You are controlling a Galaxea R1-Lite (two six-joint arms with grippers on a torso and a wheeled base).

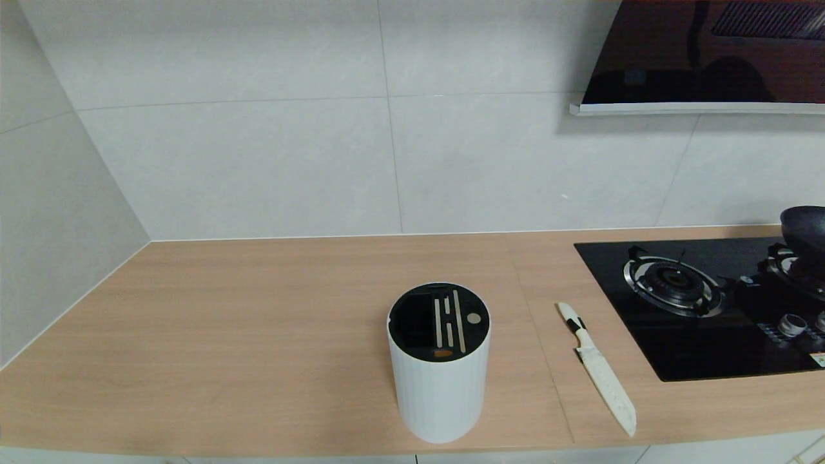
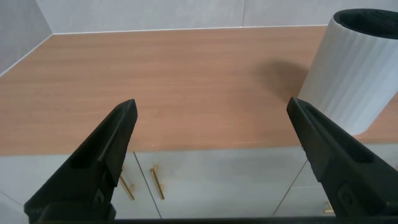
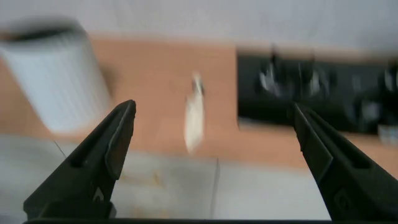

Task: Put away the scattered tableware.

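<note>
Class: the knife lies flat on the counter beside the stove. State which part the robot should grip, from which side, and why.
Probably the handle, at the end nearer the wall, taken from above with the right hand closing across its narrow width. The knife lies flat, blade toward the counter's front edge, so only its top and sides are free.
</note>
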